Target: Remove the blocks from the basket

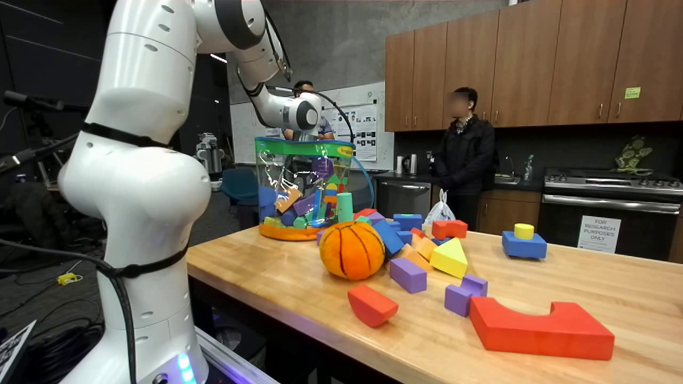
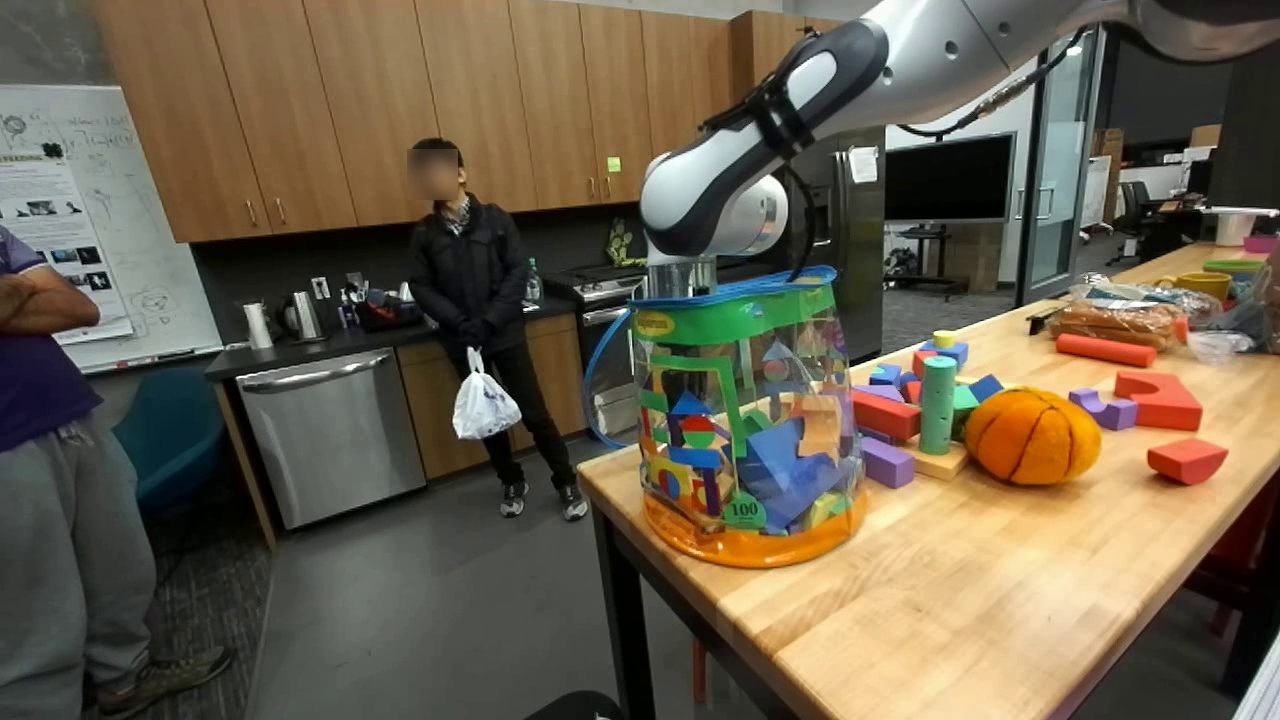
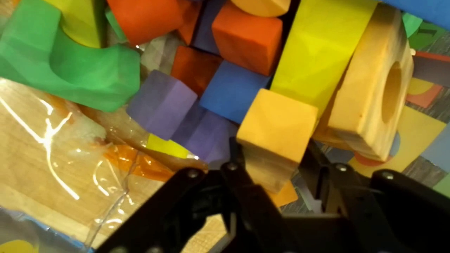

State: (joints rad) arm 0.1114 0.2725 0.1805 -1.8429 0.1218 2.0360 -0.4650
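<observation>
Wrist view: the pale wooden block [image 3: 276, 126] sits just right of the frame's middle, inside the basket [image 2: 745, 318], and the jaws, as far as can be judged, grasp it: the fingers [image 3: 242, 189] flank it closely, one on its left and one on its right. How firm the grip is cannot be told. The block lies between the tips, its near-square face towards the camera; its long axis is too foreshortened to read. It overlaps the lower end of a long yellow block [image 3: 316, 49] at upper right, so nothing seems to pin it from above, while a holed wooden piece [image 3: 369, 91] stands just beside it, further right. The coming move likely turns on height: in both exterior views the arm [image 2: 930, 70] reaches down past the green rim [image 1: 299, 149], so a straight lift should precede any swing over the desk [image 1: 256, 256], where loose blocks [image 1: 408, 274] and an orange basketball [image 1: 352, 249] lie to the basket's right. A yellow tag [image 1: 345, 151] on the rim begins "Imagin"; a green disc [image 2: 743, 511] low on the basket reads "100"; a sheet [image 1: 599, 233] at far right says "FOR RESEARCH PURPOSES ONLY".
</observation>
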